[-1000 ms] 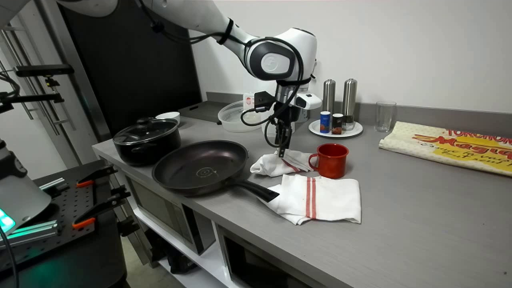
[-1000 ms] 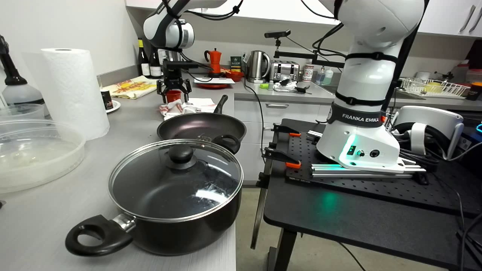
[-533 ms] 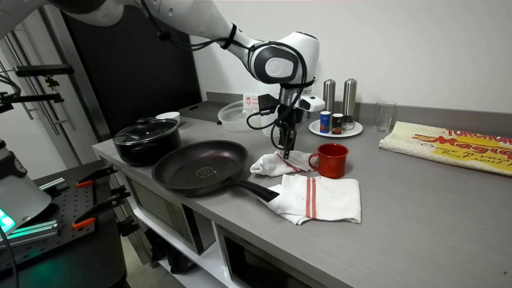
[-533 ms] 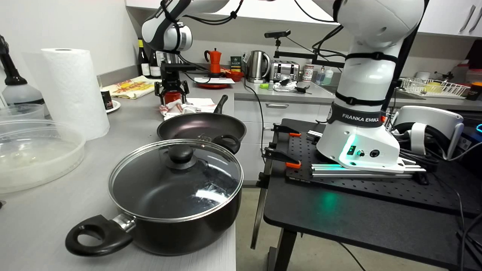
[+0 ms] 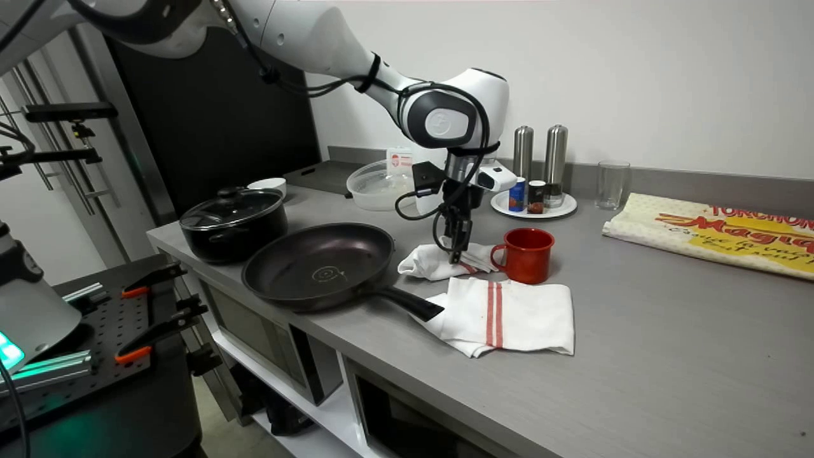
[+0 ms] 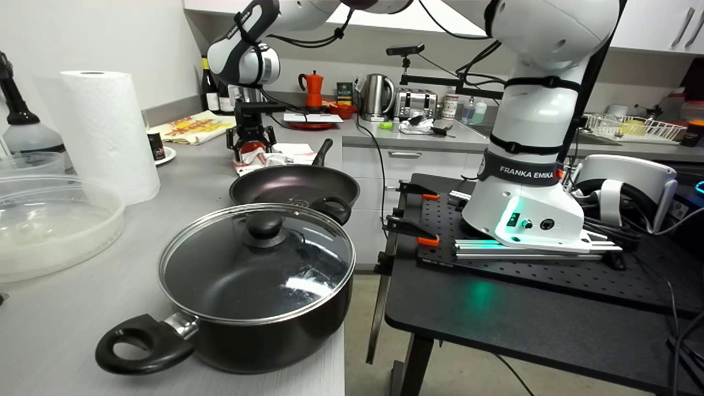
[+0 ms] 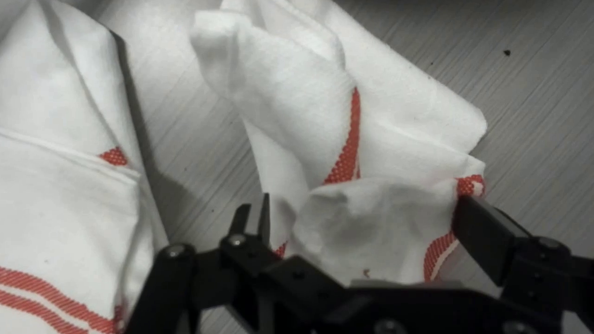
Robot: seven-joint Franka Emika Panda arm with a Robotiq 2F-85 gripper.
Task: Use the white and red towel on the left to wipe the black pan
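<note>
One bunched white and red towel lies just beside the black pan, the gripper spread wide over it, part of the cloth between the fingers; a folded striped towel rests by the pan's handle.

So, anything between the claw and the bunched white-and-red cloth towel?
Nothing visible: the open black claw straddles part of that bunched white towel. The round red mug stands close by, not between them.
</note>
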